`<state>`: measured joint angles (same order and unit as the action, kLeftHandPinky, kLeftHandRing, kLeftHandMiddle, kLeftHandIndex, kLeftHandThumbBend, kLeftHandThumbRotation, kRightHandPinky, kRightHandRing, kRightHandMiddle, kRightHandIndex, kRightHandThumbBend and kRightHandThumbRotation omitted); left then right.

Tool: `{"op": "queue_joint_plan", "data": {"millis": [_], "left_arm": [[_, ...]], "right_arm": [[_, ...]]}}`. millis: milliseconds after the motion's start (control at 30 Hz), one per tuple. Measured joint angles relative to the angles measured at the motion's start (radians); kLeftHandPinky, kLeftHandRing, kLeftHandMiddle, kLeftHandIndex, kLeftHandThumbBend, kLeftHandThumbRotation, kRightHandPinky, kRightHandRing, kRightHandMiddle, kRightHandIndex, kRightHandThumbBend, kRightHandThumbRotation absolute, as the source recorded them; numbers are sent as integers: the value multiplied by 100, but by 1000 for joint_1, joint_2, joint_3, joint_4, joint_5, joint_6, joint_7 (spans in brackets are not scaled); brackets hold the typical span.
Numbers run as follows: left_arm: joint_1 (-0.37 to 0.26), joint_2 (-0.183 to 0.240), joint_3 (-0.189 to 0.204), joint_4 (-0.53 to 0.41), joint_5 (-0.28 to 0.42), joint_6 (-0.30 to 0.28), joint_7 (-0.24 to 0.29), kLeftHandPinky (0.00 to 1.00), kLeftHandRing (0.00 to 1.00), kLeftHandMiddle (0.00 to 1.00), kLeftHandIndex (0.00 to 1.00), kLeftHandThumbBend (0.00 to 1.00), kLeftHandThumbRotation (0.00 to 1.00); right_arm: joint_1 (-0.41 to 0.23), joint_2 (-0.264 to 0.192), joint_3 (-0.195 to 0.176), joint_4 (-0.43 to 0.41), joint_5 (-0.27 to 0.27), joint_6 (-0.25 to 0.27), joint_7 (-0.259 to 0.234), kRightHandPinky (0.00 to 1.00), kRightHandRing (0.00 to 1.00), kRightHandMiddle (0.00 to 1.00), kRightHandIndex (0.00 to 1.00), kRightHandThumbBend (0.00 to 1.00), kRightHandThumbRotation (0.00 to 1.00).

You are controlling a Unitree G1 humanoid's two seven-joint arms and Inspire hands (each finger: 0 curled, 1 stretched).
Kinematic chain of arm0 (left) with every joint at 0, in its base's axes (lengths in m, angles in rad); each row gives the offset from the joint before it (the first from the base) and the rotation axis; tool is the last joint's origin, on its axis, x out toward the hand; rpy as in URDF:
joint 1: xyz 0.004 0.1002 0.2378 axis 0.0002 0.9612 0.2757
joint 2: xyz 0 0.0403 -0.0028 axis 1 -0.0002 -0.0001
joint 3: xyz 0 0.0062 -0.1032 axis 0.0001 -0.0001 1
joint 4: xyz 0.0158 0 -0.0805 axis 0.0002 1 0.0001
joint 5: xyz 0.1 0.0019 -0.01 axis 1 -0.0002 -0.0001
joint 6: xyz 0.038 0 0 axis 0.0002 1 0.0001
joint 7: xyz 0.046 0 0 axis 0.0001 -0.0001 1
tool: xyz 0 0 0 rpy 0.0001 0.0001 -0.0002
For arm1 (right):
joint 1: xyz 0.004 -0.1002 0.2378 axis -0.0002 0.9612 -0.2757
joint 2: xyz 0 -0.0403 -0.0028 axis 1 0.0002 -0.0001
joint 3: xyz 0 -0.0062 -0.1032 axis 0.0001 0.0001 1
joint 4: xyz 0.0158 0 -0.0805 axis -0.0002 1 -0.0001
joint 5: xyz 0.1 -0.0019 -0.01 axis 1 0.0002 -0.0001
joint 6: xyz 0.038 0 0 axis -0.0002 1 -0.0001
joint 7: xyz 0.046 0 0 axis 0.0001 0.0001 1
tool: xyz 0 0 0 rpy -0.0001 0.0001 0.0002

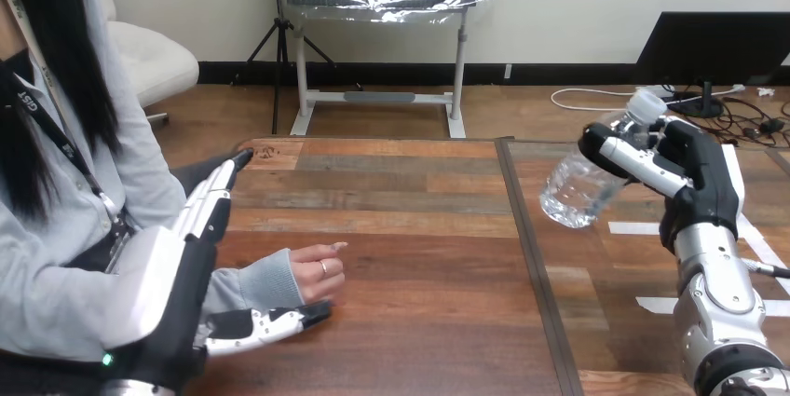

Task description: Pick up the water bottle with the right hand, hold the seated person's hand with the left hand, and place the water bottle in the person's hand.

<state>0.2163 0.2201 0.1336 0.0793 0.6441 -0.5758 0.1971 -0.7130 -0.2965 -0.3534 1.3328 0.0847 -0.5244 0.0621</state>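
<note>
A clear plastic water bottle [582, 184] with a white cap hangs tilted above the right part of the table, cap up and to the right. My right hand [694, 168] is shut on its upper half, fingers curled over it. The person's hand [317, 270] rests on the table at the left, loosely curled, with a grey sleeve at the wrist. My left hand [191, 247] stands beside that wrist with its back to the camera and its fingers straight, pointing away across the table. Its thumb is held straight above the table just in front of the person's hand. I cannot tell whether they touch.
The wooden table [419, 321] has a dark seam [528, 247] running front to back between its two boards. White tape strips [643, 227] are stuck on the right board under and beside my right arm. The person sits at the left edge.
</note>
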Motion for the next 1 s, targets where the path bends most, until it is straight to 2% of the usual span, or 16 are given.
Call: {"op": "queue_joint_plan", "data": {"millis": [267, 633, 900, 1000], "left_arm": [[-13, 70, 0, -12, 11, 56, -33, 85, 93, 94, 95, 100, 21], [-49, 170, -1, -15, -4, 122, -144, 82, 87, 87, 87, 100, 13], [-78, 237, -3, -20, -1, 171, -218, 79, 84, 84, 84, 100, 13], [-89, 264, -6, -15, 4, 174, -232, 78, 82, 82, 82, 100, 15]], "right_arm": [[0, 8, 0, -8, 16, -1, 33, 29, 31, 40, 38, 71, 0], [0, 24, 8, -14, 17, -1, 53, 30, 31, 40, 38, 71, 0], [0, 31, 24, -21, 17, -1, 61, 29, 30, 40, 38, 70, 0], [0, 33, 27, -24, 17, -4, 69, 28, 29, 39, 38, 70, 0]]}}
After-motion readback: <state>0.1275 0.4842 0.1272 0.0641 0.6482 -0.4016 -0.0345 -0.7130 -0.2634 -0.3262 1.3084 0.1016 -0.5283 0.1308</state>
